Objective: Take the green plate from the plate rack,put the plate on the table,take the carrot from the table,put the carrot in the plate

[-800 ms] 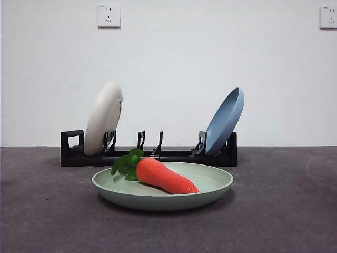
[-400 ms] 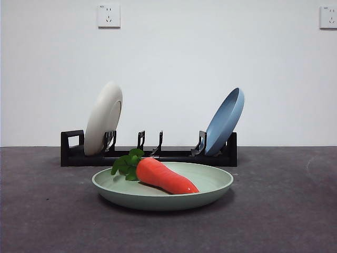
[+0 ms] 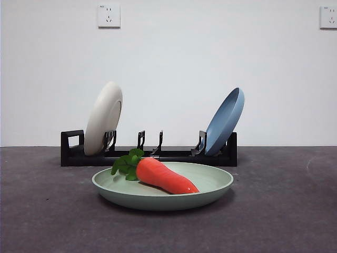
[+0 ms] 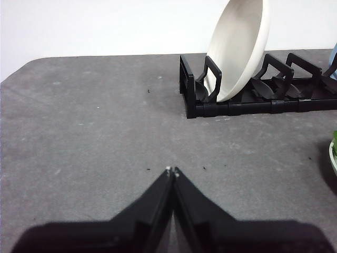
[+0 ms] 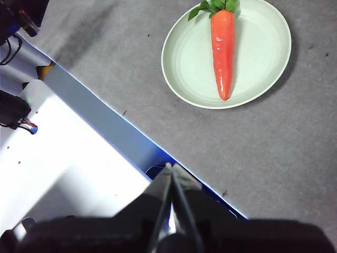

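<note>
The green plate (image 3: 210,184) lies flat on the dark grey table (image 3: 284,211) in front of the black plate rack (image 3: 174,155). The carrot (image 3: 166,176) lies in the plate, leaves to the left. In the right wrist view the plate (image 5: 258,58) and the carrot (image 5: 222,50) show from above. My right gripper (image 5: 171,166) is shut and empty, high above the table's edge, away from the plate. My left gripper (image 4: 171,170) is shut and empty, low over bare table, off to the side of the rack (image 4: 247,103). Neither arm shows in the front view.
A cream-white plate (image 3: 103,118) leans in the rack's left end and a blue plate (image 3: 225,122) in its right end. The rack's middle slots hold nothing. The white plate also shows in the left wrist view (image 4: 239,47). White and blue structure (image 5: 79,158) lies beyond the table's edge.
</note>
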